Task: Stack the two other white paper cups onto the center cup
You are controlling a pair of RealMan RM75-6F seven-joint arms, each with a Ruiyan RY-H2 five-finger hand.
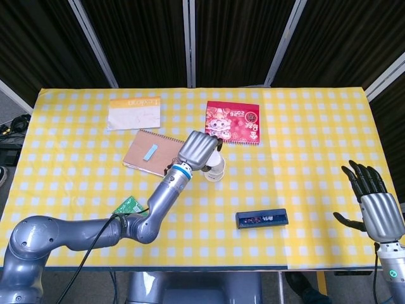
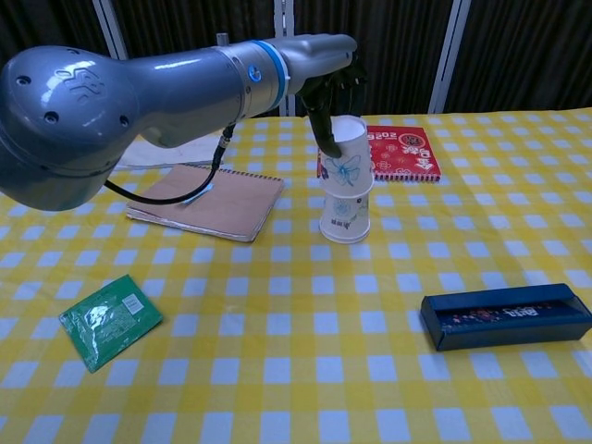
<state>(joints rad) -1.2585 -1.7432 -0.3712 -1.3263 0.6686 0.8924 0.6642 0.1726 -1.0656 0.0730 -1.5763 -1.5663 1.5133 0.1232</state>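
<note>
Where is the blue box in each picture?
Head view: the blue box lies low and right of middle, toward the table's near edge.
Chest view: the blue box sits far right, below middle.
Shared landmark: the red booklet, farther back beyond the cups.

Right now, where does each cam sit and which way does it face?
Head view: high above the near table edge, looking steeply down on the whole yellow checked table; shows the left arm, the left hand over the cups, and the right hand over the table's right side, holding nothing.
Chest view: low at the near edge, looking across the table toward the dark curtains; shows the left arm, its fingers holding the upper paper cup on the center cup.
Shared: cups, left arm, brown notebook, red booklet, dark blue box, green packet.
</note>
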